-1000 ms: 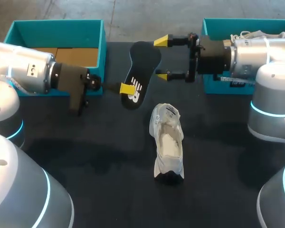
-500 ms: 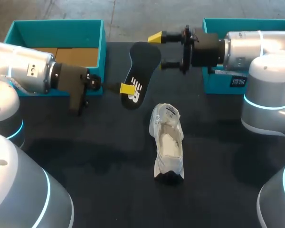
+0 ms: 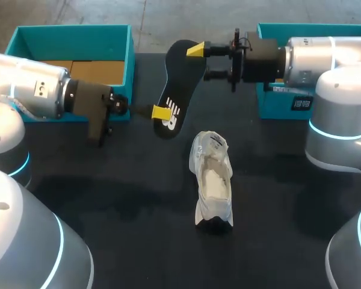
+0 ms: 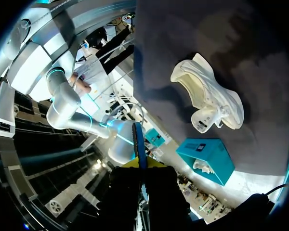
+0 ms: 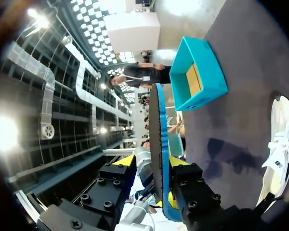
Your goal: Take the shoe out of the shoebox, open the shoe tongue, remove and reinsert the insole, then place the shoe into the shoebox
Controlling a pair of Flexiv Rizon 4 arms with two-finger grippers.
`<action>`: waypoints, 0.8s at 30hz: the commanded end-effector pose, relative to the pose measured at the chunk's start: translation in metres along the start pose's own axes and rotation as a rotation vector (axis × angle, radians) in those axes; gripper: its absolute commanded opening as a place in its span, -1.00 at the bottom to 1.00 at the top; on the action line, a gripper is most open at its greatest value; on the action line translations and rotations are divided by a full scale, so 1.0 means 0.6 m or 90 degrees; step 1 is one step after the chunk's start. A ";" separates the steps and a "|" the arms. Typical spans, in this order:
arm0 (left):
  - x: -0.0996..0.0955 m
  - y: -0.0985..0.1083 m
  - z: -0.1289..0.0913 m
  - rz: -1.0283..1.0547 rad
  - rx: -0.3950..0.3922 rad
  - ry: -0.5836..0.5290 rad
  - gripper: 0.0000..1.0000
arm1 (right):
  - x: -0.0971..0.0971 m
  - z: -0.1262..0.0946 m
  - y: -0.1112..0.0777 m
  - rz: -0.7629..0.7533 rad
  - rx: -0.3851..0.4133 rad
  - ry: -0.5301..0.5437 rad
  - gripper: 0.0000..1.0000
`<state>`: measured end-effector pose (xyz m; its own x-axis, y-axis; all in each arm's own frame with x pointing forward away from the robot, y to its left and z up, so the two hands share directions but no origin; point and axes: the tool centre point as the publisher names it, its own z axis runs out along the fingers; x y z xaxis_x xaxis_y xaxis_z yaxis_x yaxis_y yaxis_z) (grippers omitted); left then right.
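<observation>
The dark bench carried everything, a plain matte surface. My left arm came in from the left side and my right arm from the right, their wrists facing each other across the far half of the bench. Two teal shoeboxes stood at the far corners. The left shoebox lay open behind the left arm with a brown cardboard floor showing. The right shoebox was largely covered by the right arm.

The white shoe lay alone near the middle of the bench, its opening turned up, well apart from both boxes and touched by neither arm. In the left wrist view the shoe lay out ahead of the fingers, off to one side.

The black insole hung above the bench between the two arms, just beyond the shoe. The left gripper pinched its nearer end, the one bearing the white mark; from the left wrist the insole rose edge-on from between the fingers. The right gripper straddled the farther end. From the right wrist the insole stood edge-on between fingers narrowly spread, one against it and the other with a thin gap showing.
</observation>
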<state>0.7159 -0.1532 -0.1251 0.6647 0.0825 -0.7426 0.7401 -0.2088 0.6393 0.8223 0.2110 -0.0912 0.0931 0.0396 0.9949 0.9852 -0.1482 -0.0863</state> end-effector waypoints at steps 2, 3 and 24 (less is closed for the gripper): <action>0.001 -0.001 0.002 0.002 -0.002 0.000 -1.00 | 0.003 -0.001 -0.007 0.003 -0.004 -0.007 -0.33; 0.001 -0.001 0.002 0.002 -0.002 0.000 -1.00 | 0.003 -0.001 -0.008 0.004 -0.004 -0.006 -0.35; 0.001 -0.001 0.002 0.002 -0.002 0.000 -1.00 | -0.004 0.002 -0.016 0.018 -0.012 0.001 -0.90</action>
<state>0.7159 -0.1532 -0.1251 0.6647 0.0825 -0.7425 0.7401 -0.2088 0.6393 0.8142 0.2116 -0.0942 0.1191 0.0291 0.9925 0.9803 -0.1623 -0.1128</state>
